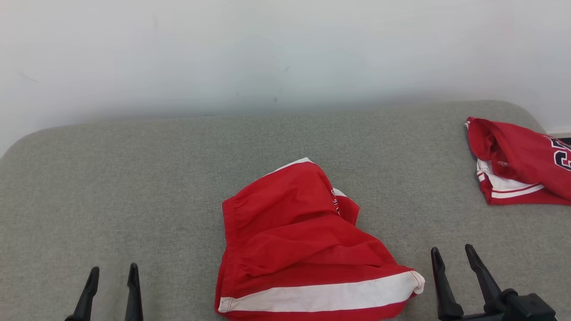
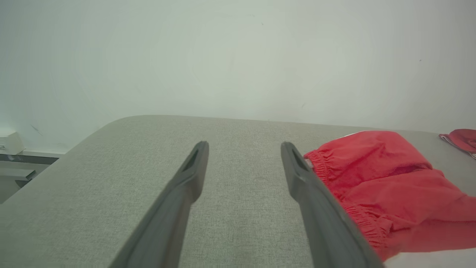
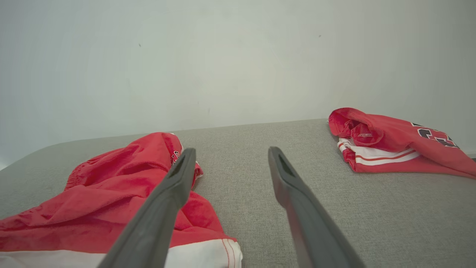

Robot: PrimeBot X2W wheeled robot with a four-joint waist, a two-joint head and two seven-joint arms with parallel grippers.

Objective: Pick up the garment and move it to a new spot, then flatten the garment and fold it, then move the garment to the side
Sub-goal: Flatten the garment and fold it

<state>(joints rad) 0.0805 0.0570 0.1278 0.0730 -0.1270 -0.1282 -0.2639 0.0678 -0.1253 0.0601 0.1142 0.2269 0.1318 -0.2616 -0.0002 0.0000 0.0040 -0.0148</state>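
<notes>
Head view: the shorts lie crumpled on the grey pad at its near edge, between the grippers. A jersey sits well apart at far right. Flattening looks like the step in hand. It should go best by pinching the waistband and the striped hem, then drawing them apart low over the pad. The left gripper and right gripper stand open and empty, fingers pointing away from the robot.

Left wrist view: the fingers spread over bare pad, with the waistband just beside one.

Right wrist view: the jaws gape. One finger overlaps the shorts, probably above the cloth and not touching it.
</notes>
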